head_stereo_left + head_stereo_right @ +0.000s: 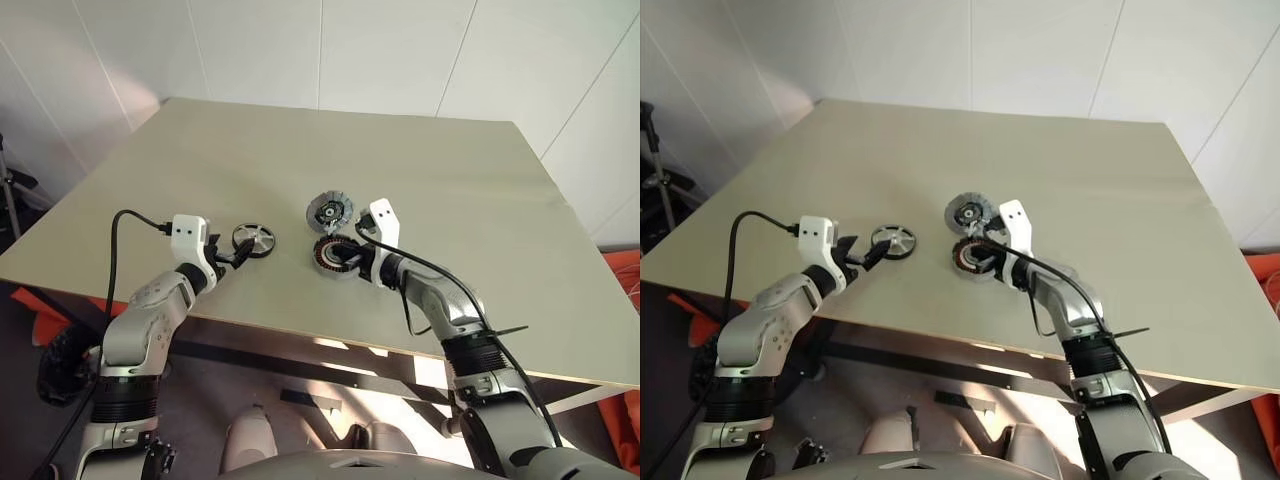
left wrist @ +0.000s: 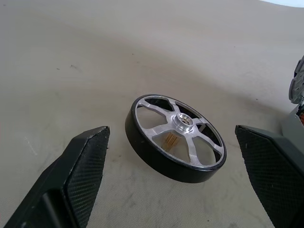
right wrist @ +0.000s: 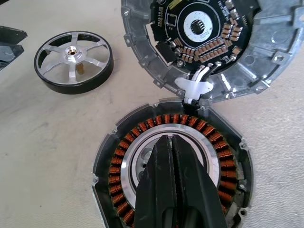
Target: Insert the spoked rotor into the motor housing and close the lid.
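Note:
The spoked rotor (image 2: 175, 137), a dark-rimmed ring with silvery spokes, lies flat on the table between the fingers (image 2: 80, 175) of my left gripper (image 1: 236, 256). That gripper is open and its fingers stand clear of the rim on both sides. To the right sits the motor housing (image 3: 118, 161) with its copper winding ring. My right gripper (image 3: 169, 141) is shut, its tips over the housing's silvery centre. The lid (image 3: 266, 57) lies open just beyond the housing, circuit-board face up, joined to it by a white connector (image 3: 195, 88).
The beige table (image 1: 450, 180) stretches wide beyond and to the right of the parts. Its front edge (image 1: 300, 335) runs just below both grippers. A black cable (image 1: 118, 250) loops off my left wrist.

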`<state>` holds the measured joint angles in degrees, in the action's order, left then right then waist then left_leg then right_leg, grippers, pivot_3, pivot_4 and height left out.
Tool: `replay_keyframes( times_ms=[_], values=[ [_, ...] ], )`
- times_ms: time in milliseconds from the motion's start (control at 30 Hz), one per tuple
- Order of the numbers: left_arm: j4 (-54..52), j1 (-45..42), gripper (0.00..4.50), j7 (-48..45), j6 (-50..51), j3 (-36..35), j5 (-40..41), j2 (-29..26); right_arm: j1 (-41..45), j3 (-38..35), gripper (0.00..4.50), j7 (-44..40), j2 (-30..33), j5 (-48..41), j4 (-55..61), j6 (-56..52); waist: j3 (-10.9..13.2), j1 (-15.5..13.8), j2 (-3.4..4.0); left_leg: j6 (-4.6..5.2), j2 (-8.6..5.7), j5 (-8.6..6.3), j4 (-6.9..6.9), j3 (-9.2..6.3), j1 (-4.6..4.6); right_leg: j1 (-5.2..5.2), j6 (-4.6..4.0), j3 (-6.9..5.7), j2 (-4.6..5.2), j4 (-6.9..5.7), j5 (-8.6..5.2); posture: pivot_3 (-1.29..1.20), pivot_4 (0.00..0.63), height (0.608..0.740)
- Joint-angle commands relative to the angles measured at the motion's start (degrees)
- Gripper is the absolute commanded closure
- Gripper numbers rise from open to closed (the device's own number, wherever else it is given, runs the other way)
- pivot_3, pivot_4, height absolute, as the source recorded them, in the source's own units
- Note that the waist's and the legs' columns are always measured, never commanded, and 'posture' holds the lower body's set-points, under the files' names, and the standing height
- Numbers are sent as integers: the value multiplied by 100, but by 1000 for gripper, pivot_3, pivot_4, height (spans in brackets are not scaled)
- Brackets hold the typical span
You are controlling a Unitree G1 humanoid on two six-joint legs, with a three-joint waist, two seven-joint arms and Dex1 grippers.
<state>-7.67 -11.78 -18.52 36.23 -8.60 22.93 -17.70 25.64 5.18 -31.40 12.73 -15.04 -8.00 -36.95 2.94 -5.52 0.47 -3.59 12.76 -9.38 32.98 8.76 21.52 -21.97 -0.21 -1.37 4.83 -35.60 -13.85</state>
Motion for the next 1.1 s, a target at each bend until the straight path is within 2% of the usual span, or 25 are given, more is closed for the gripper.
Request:
replay_keyframes(
  times_ms=[33, 333, 567, 733, 933, 1100],
  values=[
    [-165, -116, 0, -51, -84, -13, -1, -44, 252, -179, 4471, -24, 65, -180, 522, -103, 0, 0, 0, 0, 0, 0, 0, 0, 3, -3, 0, 0, 0, 0, 0, 0, 0, 740],
    [-138, -125, 0, -58, -95, -10, -13, -47, 25, 17, 4471, -29, -17, -157, 513, -197, 0, -2, 0, 0, 1, 0, -4, 1, 6, -7, -1, -1, -1, 4, 0, 0, 0, 740],
    [-207, -68, 0, -52, -79, -39, -8, -64, -347, 229, 4471, 55, -145, 126, -282, 184, -7, 15, -10, 0, 2, 0, -4, 2, -18, 12, 0, 1, -1, 2, -1, 0, 0, 740],
    [-217, -44, 0, -52, -77, -55, -7, -84, -55, -21, 4471, 54, -56, -42, -54, 163, -7, 11, -10, 20, 0, -13, -7, 0, -48, 47, 38, 2, 0, 8, -23, 0, 0, 740],
    [-129, -123, 0, 216, 78, -168, -21, -19, 392, -640, 4471, 106, 113, -515, 634, -237, -3, 3, -4, 18, -1, -11, -7, 0, -30, 32, 4, 2, -1, 7, -3, 0, 0, 740],
    [26, -329, 0, 346, 422, -283, 39, -87, 569, -916, 4471, 283, 545, -414, 726, -414, -4, -9, -5, -1, 0, 0, -19, 0, -22, 20, 0, -1, -4, 12, -2, 0, 0, 740]
  ],
)
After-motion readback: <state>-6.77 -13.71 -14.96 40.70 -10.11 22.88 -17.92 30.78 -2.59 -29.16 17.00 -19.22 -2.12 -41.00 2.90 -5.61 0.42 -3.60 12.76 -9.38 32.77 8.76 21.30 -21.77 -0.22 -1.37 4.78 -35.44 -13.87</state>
